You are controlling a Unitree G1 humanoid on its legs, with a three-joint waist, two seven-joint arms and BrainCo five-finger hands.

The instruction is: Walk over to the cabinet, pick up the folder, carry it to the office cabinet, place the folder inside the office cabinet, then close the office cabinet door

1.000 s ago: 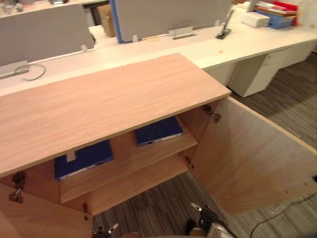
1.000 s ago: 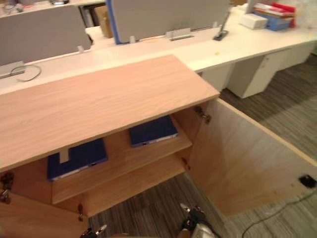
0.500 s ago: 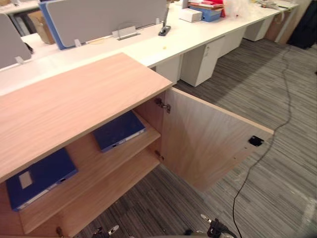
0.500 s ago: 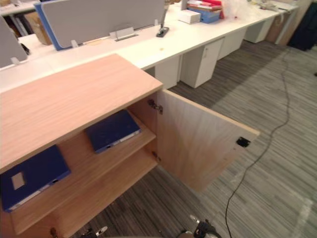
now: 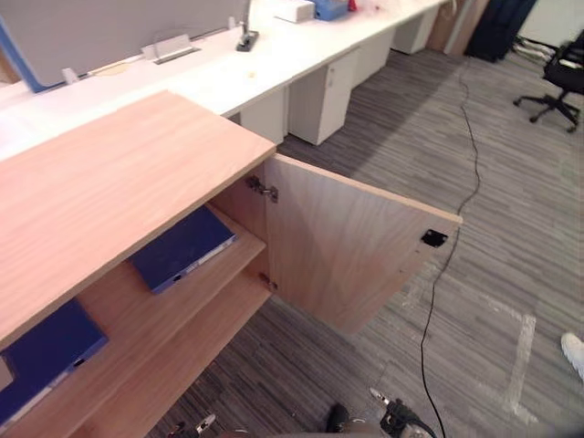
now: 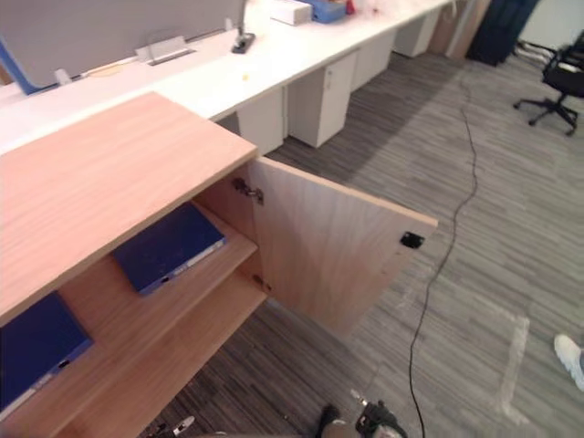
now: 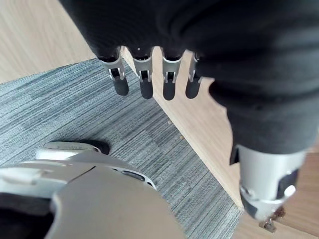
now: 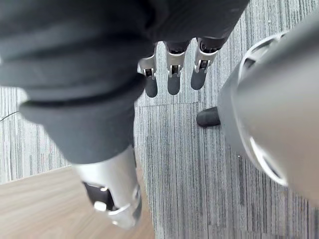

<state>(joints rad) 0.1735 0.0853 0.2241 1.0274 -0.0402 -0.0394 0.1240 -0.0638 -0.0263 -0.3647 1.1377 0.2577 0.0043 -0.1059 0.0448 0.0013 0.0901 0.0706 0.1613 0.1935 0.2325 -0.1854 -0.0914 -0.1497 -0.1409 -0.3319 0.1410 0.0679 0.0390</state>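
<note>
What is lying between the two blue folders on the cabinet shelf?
Nothing. In the left eye view, the shelf is bare wood between the left folder and the right folder.

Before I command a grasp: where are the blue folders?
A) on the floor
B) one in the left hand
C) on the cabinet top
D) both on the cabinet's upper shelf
D: one blue folder and a second folder lie flat on the upper shelf; left hand and right hand hold nothing.
</note>
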